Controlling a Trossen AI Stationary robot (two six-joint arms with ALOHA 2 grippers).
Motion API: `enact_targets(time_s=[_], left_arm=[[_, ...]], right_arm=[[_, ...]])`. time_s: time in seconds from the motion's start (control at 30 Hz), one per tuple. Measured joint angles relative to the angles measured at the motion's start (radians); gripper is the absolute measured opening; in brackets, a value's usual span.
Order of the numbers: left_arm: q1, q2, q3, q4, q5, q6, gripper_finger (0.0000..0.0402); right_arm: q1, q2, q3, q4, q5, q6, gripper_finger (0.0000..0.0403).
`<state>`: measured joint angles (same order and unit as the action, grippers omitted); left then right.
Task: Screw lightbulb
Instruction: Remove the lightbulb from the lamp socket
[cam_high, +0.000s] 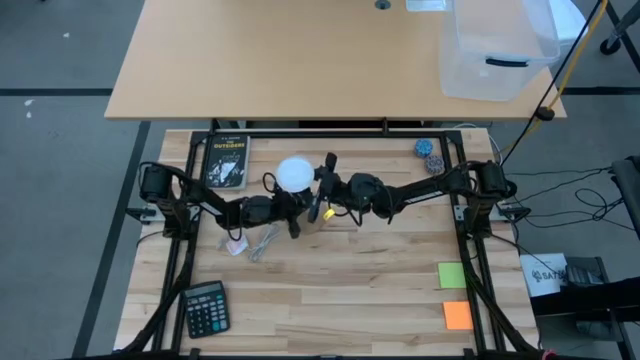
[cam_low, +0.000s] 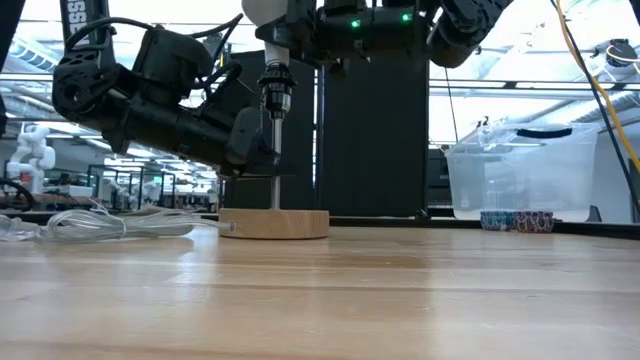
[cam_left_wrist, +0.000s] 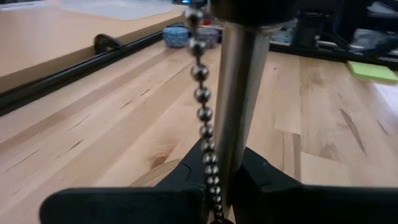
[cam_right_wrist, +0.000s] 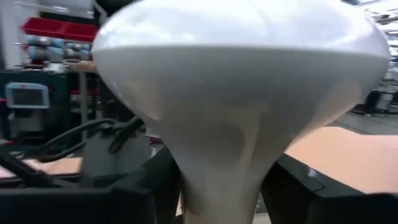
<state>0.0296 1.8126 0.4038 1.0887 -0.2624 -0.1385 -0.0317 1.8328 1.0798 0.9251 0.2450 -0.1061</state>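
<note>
Got the right gripper (cam_right_wrist: 221, 186) pinching the narrow neck of the small white frosted lightbulb (cam_right_wrist: 236, 81), one dark finger on each side, dome filling most of the right wrist view. In the high view, same right gripper (cam_high: 318, 200) just right of centre, with the lightbulb (cam_high: 295, 173) a bit up and left of it. In the low view, lightbulb (cam_low: 262, 8) cut off by the top edge, sitting right over the black socket (cam_low: 275, 95); can't tell whether threaded in.

Left gripper (cam_left_wrist: 217, 186) pressed onto the thin silver metal pole (cam_left_wrist: 239, 106), fingers hugging it low down, with a silver beaded pull chain (cam_left_wrist: 202, 93) dangling just beside the pole. In the high view, left gripper (cam_high: 290, 215) just left of centre, close up against the right one. In the low view, pole (cam_low: 272, 150) upright on a round tan wooden base (cam_low: 273, 223) at centre-left.

Further out in the high view: bundled clear cord just below the left arm, black paperback book (cam_high: 227, 160) up and to the left, black calculator (cam_high: 206, 308) lower left, green sticky note (cam_high: 452, 275) and orange sticky note (cam_high: 457, 315) lower right.

Containers: big clear plastic bin (cam_high: 495, 50) at the upper right on the far tan desk (cam_high: 280, 60), with a dark strip showing at it, can't tell if inside. Two small round patterned tubs (cam_high: 430, 155) at the upper right of the wooden table (cam_high: 350, 300), touching or nearly so; contents impossible to make out.
</note>
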Motion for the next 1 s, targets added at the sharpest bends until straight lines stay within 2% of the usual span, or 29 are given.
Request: enact_targets(time_s=[0.27,0.43,0.53,0.73,0.83,1.0], left_arm=[[0.000,0.000,0.000,0.006,0.182,0.062,0.0032],[0.000,0.000,0.001,0.006,0.339,0.094,0.0032],[0.000,0.000,0.002,0.003,0.440,0.108,0.0032],[0.000,0.001,0.003,-0.001,0.581,0.127,0.0032],[0.000,0.001,0.005,-0.012,0.638,0.130,0.0032],[0.000,0.000,0.005,-0.022,0.659,0.131,0.0032]], right_arm=[[-0.031,-0.004,0.000,-0.029,-0.206,0.013,0.0170],[-0.056,-0.005,0.000,-0.043,-0.378,0.023,0.0169],[-0.072,-0.005,0.001,-0.048,-0.519,0.026,0.0169],[-0.104,-0.005,0.002,-0.053,-0.746,0.039,0.0161],[-0.108,-0.005,0.004,-0.055,-0.806,0.047,0.0148],[-0.110,-0.003,0.028,-0.082,-0.851,0.058,0.0146]])
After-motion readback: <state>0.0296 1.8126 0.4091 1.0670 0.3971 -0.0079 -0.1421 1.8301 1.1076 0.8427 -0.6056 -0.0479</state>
